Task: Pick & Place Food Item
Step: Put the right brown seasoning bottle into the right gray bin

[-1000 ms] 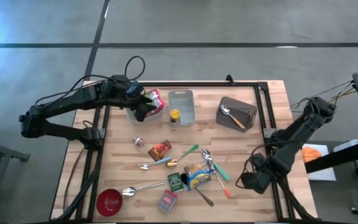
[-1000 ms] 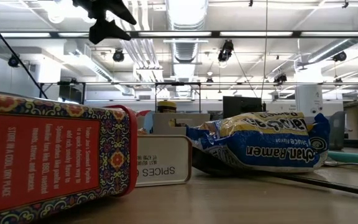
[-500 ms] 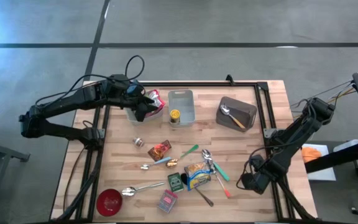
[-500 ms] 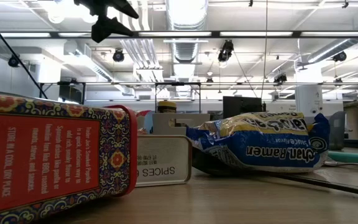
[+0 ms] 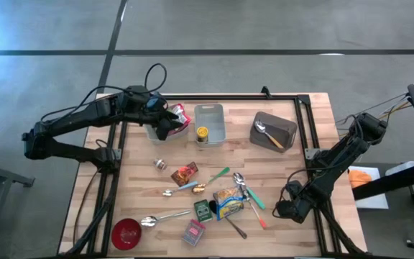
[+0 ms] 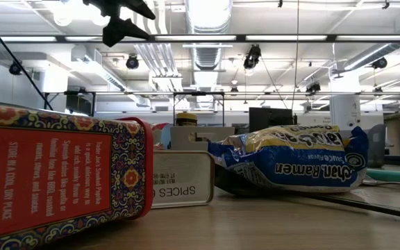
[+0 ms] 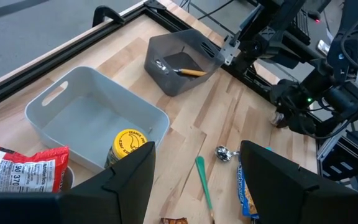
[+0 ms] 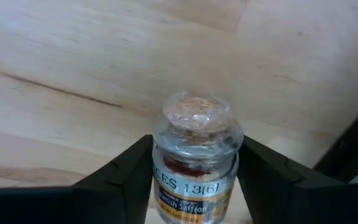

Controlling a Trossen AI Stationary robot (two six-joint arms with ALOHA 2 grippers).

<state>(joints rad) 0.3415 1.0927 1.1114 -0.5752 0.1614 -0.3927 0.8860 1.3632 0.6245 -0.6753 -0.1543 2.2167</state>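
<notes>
Gripping a small glass saffron jar (image 8: pixel 194 160) with a cork stopper, the right gripper (image 8: pixel 194 186) sits low at the table's right edge, at about four o'clock from the centre of the wooden table (image 5: pixel 286 173); its dark fingers (image 8: pixel 123 180) press against both sides of the jar, jaws partly closed on the glass. In the high view the right gripper (image 5: pixel 287 209) shows just beside the black rail there, well apart from the clutter in the middle. The left gripper (image 5: pixel 165 126) hangs at about eleven o'clock, over a red snack bag (image 5: pixel 180 115) that lies in its own bin beside a white bin (image 5: pixel 210 113); its jaws stand apart with nothing between them, as the left wrist view shows past its fingers (image 7: pixel 114 190). A yellow-lidded jar (image 5: pixel 202 133) stands inside the white bin at its near end. At about one o'clock a grey bin (image 5: pixel 274 129) holds a spoon (image 5: pixel 262 131). Near the centre lie a ramen packet (image 5: pixel 229 201), a green spice tin (image 5: pixel 203 209), several spoons and a red bowl (image 5: pixel 126 233) at about seven o'clock. From table height a patterned red tin (image 6: pixel 54 177) fills the near left.
</notes>
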